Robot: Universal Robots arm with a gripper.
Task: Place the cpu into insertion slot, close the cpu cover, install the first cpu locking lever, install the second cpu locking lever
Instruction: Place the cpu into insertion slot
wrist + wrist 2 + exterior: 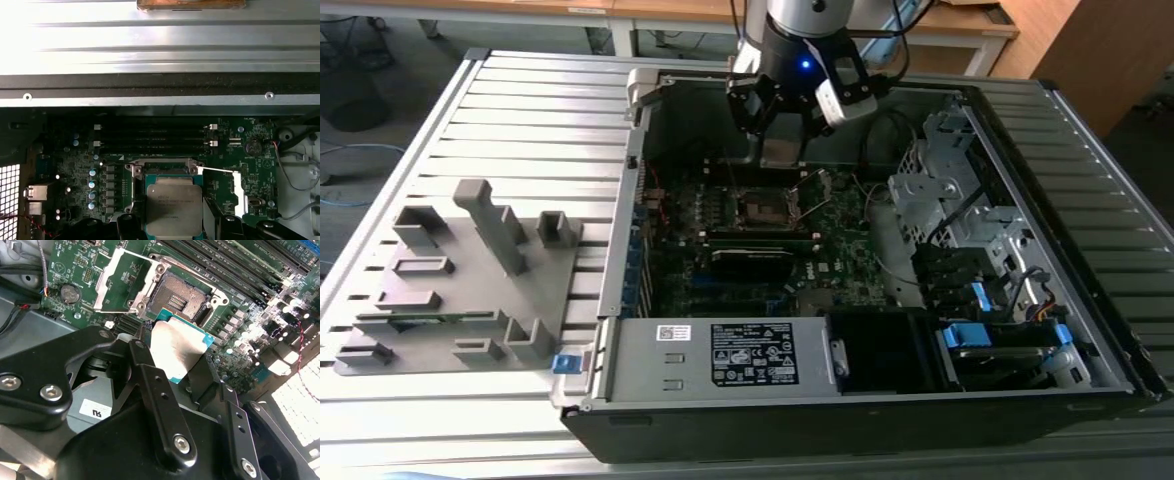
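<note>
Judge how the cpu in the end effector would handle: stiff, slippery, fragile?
The cpu looks like a thin flat plate with a metal top, so probably stiff and light. Its smooth, shiny top suggests it could slip; the end effector grips only its edges. Its thin green border hints at a board easily damaged if dropped onto the insertion slot.

A robotics lab or workshop is showing: an opened desktop computer case (854,425) is lying on a slatted metal workbench (534,110), a robot arm (807,30) is hanging above, and wooden desks (680,12) are standing behind.
</note>
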